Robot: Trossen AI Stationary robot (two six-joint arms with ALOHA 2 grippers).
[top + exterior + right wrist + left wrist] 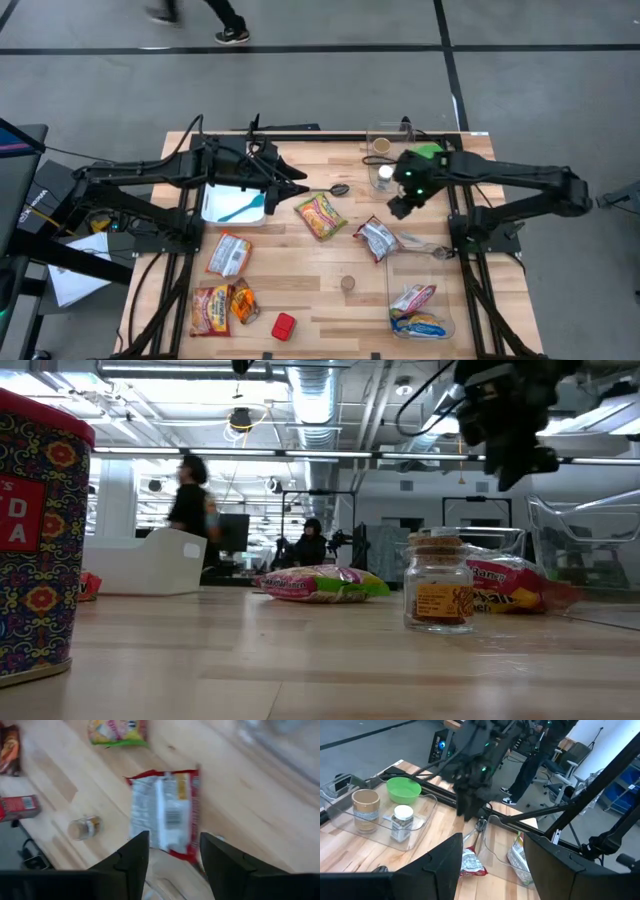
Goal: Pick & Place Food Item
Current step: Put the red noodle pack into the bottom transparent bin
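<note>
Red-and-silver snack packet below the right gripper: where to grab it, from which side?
Come straight down with the right gripper, fingers apart. The red-and-silver snack packet lies flat on the table, so pinch across its narrow width near the middle, where the film can bunch. Its end near the clear bin looks crowded.

Bright overhead lighting with ceiling glare in the low view; right wrist view motion-blurred.

Right gripper point(399, 208): above table, just beside silver-red packet point(377, 238), not touching.
Left gripper point(300, 184): near white bin point(214, 208).
Table centre: yellow-green packet point(320, 215).
Clear tray point(446, 322): holds packets, right front.
Front left: red box point(284, 326).
</note>
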